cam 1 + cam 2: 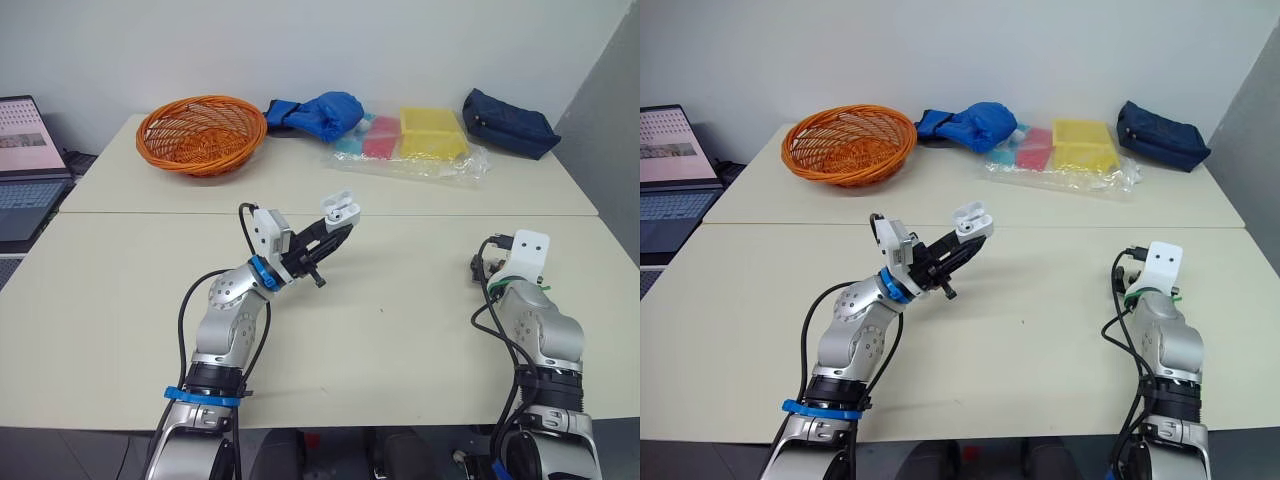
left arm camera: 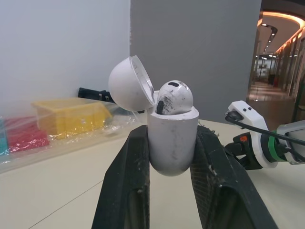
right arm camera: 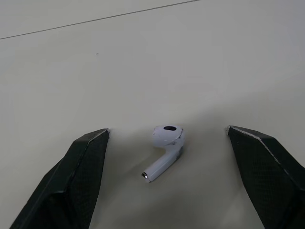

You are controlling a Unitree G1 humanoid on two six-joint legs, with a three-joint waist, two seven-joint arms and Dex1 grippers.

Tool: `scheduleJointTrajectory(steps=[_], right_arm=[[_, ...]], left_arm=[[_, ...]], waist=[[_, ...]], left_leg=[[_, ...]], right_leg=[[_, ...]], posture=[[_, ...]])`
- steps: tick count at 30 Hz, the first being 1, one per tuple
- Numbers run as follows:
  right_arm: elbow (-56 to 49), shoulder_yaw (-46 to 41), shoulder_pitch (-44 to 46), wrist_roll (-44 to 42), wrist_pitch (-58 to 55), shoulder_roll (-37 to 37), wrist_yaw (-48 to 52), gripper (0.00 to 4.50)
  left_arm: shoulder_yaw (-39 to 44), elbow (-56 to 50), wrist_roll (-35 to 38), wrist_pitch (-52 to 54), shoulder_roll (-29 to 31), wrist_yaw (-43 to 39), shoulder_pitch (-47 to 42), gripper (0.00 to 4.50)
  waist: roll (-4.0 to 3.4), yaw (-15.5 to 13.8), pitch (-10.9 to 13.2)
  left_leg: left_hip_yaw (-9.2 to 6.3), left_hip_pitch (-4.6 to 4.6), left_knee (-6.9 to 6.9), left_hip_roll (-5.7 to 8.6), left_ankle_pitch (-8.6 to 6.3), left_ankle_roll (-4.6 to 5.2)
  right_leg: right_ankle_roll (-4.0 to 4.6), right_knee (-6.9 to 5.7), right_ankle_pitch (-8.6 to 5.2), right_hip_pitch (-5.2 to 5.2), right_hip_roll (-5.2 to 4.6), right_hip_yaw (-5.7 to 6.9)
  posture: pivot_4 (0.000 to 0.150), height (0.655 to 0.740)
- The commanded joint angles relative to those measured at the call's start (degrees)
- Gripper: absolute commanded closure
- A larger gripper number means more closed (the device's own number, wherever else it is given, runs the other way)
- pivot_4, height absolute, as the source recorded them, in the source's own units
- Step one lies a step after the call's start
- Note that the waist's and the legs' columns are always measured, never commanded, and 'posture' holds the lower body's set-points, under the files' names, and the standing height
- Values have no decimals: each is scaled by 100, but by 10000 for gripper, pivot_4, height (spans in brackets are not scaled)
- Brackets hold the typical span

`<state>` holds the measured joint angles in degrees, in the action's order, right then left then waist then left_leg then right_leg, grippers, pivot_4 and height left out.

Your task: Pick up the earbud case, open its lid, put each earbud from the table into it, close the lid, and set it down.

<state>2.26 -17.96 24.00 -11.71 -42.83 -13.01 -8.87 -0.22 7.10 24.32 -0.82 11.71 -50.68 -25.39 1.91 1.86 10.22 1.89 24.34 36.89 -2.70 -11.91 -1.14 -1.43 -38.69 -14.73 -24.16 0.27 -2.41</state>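
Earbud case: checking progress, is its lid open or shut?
Open: the lid tips back off the earbud case, one earbud seated inside.

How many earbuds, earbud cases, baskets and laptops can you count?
Earbud case: 1
Earbuds: 2 (tucked-in earbud, loose earbud)
Orange basket: 1
Laptop: 1
Total: 5

Bright, even light right across the pale table [image 1: 400,330], soft faint shadow hugging the earbud [image 3: 167,140], ceiling strips [image 2: 282,18] glowing down the corridor [image 2: 276,71].
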Motion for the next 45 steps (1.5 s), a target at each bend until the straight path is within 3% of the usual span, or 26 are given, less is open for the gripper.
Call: scheduleJointTrajectory(steps=[1,4,13,19,23,28,30,32,37,41,45], right_arm=[[135,-69,45,79,126,10,-56,3661],[156,-9,-3,104,137,17,-11,8883],[409,130,-26,195,345,-230,234,40613],[314,130,-152,155,322,-387,435,41022],[-325,501,-307,-99,222,-875,1505,41023],[-1450,598,-403,-1400,-396,-1909,3680,41023],[-1958,851,-1204,-1476,317,-3631,6061,41023],[-2084,958,-1677,-1520,808,-4583,7303,41023],[-646,1038,-1935,-979,2410,-5328,8453,41023],[896,1357,-1530,-351,3773,-5338,8871,41023],[1733,1585,-1228,91,4505,-5245,8847,41023]], left_arm=[[-9,-194,2,-101,33,-31,-73,37317],[-12,-180,1,-101,41,-51,-83,37317],[-20,-160,0,-99,15,-43,-128,37317],[-31,-187,-1,-88,-2,-23,-102,37317],[-44,-221,1,-76,-6,-19,-74,37317],[-37,-199,-2,-103,10,-30,-46,37317],[-39,-136,-12,-162,9,-65,-43,37317],[-52,-106,-18,-201,8,-88,-38,37317],[-113,-170,-24,-231,-62,-89,30,37317],[-186,-319,-22,-223,-68,-87,179,37317],[-187,-409,-14,-169,-52,-60,231,37317]], waist=[[0,0,0],[0,-1,0],[0,-27,-1],[0,-29,-1],[0,-29,-1],[-7,5,4],[-16,-15,9],[-34,-108,13],[-14,-35,11],[-13,-2,12],[-16,-7,12]], left_leg=[[0,-1,1,0,0,0],[-1,-3,3,0,0,0],[-3,-3,5,3,0,0],[-2,-2,5,5,0,0],[-5,1,1,4,0,0],[0,-1,-3,3,-1,1],[-4,-1,0,-1,-1,0],[-18,6,-7,11,-1,1],[-5,-2,-4,2,-3,2],[9,-13,7,8,-3,2],[9,-22,4,8,-2,2]], right_leg=[[0,0,0,1,0,0],[-1,-3,1,4,0,0],[-1,0,1,8,-5,0],[-1,3,1,9,-9,1],[-1,7,0,8,-8,1],[-2,7,0,1,-5,3],[-2,9,0,5,3,5],[-6,23,-7,10,-12,17],[-18,58,12,27,4,13],[-29,72,21,41,-1,-5],[-28,67,23,45,0,-4]], posture=[[1500,7400],[1500,7400],[1500,7400],[1500,7400],[1500,7400],[1500,7400],[1500,7400],[1500,7400],[1500,7400],[1500,7400],[1500,7400]])
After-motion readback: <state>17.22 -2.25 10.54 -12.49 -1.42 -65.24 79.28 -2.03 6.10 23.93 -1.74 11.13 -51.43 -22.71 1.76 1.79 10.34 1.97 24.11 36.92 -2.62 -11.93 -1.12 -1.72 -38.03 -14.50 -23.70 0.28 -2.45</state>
